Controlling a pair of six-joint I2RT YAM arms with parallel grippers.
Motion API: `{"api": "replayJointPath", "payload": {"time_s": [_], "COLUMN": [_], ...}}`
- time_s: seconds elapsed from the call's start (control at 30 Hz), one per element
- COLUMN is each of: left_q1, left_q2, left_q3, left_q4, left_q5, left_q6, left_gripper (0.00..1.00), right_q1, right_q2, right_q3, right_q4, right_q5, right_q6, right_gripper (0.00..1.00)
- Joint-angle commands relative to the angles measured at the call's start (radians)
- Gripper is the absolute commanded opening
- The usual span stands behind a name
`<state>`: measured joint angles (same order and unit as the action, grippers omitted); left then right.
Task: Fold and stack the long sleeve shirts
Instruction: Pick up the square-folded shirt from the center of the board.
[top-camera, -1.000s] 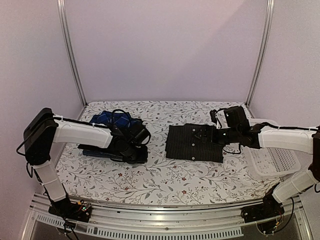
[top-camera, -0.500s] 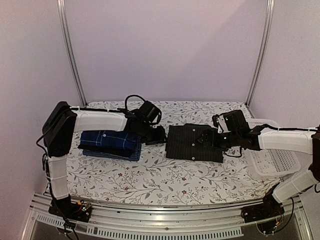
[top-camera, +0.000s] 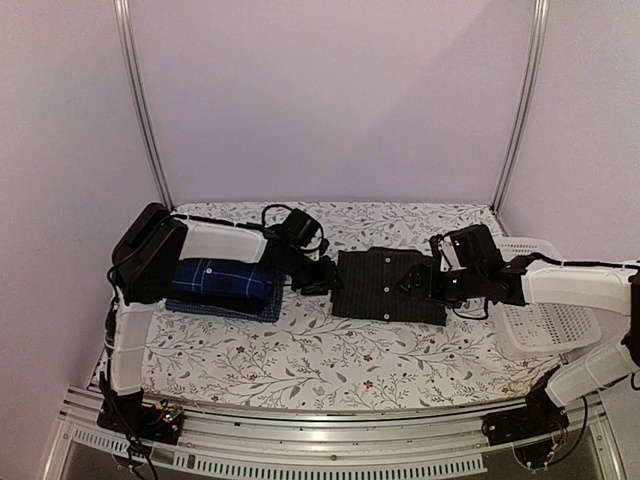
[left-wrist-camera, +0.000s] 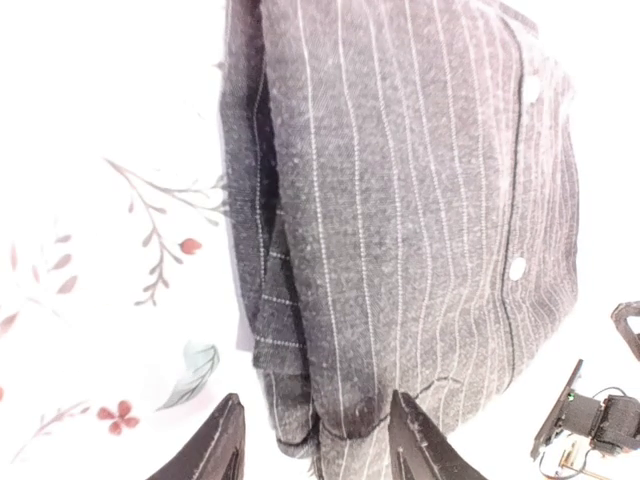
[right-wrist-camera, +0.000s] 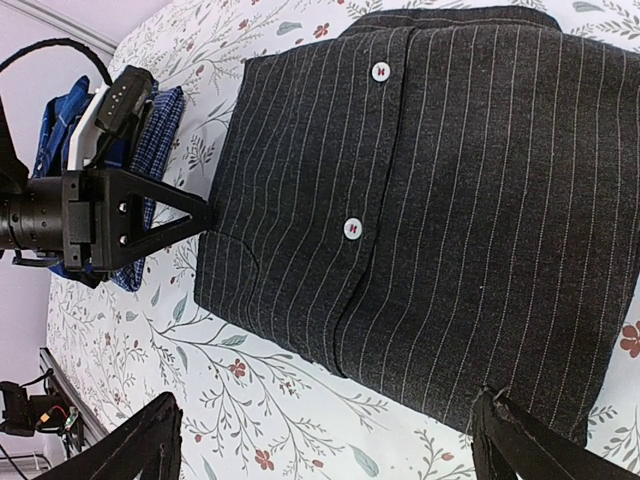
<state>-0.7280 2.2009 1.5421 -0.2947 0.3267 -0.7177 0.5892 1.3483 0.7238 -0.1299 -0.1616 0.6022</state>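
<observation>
Because it is only woven cloth, the black pinstriped shirt (top-camera: 385, 288) will probably handle as light, limp and apt to slide on itself. Lifted by a single point, its layers would likely sag and fall open. It lies folded into a flat rectangle near the middle of the desk (top-camera: 330, 350), with its placket and small white buttons (right-wrist-camera: 352, 228) facing up. At its 9 o'clock rests the folded blue-and-navy plaid shirt (top-camera: 222, 280), and at its 3 o'clock, by the desk's edge, stands a white mesh basket (top-camera: 550, 325).

The left gripper (top-camera: 318, 277) sits low at the pinstriped shirt's 9 o'clock edge. Its fingers (left-wrist-camera: 222, 445) are partly open and straddle the layered fold, one of them over bare desk, and they clamp nothing. The right gripper (right-wrist-camera: 328, 400) hangs above the 3 o'clock half, fingers spread wide and empty.

The safest hold looks like a pinch through all layers at the 9 and 3 o'clock folds together, so the bundle lifts flat. The buttons are hard lumps best avoided.
</observation>
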Motion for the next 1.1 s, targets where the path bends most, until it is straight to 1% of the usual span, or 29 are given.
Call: {"api": "replayJointPath", "payload": {"time_s": [0.0,0.17,0.33,0.4,0.47,0.57,0.67,0.93,1.07], "left_q1": [-0.003,-0.009,-0.026,-0.032,-0.039,-0.046,-0.049,-0.042,-0.035], "left_q2": [0.029,0.068,0.094,0.104,0.112,0.11,0.065,-0.141,-0.245], "left_q3": [0.006,0.045,0.055,0.054,0.059,0.063,0.024,-0.15,-0.226], "left_q4": [0.044,-0.01,-0.04,-0.036,-0.033,-0.036,-0.037,-0.092,-0.127], "left_q5": [0.042,-0.001,-0.035,-0.031,-0.024,-0.014,-0.024,-0.057,-0.079], "left_q6": [-0.022,-0.026,-0.042,-0.05,-0.052,-0.055,-0.052,0.031,0.068], "left_gripper": [0.48,0.45,0.36,0.3,0.19,0.09,0.01,0.0,0.0], "right_q1": [0.008,0.008,0.008,0.008,0.008,0.007,0.008,0.009,0.034], "right_q2": [-0.022,-0.024,-0.028,-0.028,-0.026,-0.021,-0.02,0.012,0.054], "right_q3": [-0.014,-0.015,-0.015,-0.017,-0.018,-0.018,-0.018,0.005,0.022], "right_q4": [-0.008,-0.008,-0.007,-0.005,-0.002,-0.001,-0.001,-0.046,-0.081], "right_q5": [0.013,0.014,0.013,0.013,0.013,0.013,0.022,0.084,0.109], "right_q6": [0.005,0.003,0.002,0.004,0.004,0.002,0.002,-0.001,-0.009], "right_gripper": [0.99,0.99,0.99,0.99,0.99,0.99,0.99,0.99,0.99]}}
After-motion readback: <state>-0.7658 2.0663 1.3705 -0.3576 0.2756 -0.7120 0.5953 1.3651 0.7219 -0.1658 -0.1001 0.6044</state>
